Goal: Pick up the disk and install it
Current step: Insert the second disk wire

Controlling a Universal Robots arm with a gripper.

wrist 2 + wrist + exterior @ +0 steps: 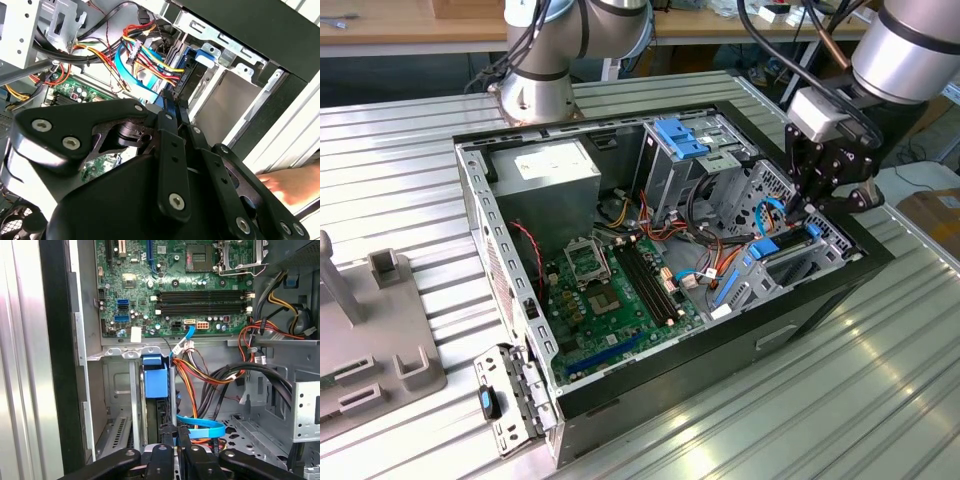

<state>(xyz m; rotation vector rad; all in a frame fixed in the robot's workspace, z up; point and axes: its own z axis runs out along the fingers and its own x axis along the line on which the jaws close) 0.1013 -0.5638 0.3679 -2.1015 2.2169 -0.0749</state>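
Observation:
The disk (782, 252) sits on edge in the drive bay at the open computer case's corner, on the exterior view's right. Its bright blue tab (155, 382) and dark body show in the first wrist view. The blue rail end (189, 62) shows in the second wrist view. My gripper (807, 212) hangs just above that bay. Its fingers (175, 432) have their tips close to the disk's edge. Whether they touch it is unclear.
The case holds a green motherboard (610, 290), a grey box with a white label (545, 170), a metal cage with a light-blue top (685, 140) and bundled cables (200, 375). A grey fixture (380, 330) lies on the exterior view's left. A person's hand (292, 182) rests outside the case.

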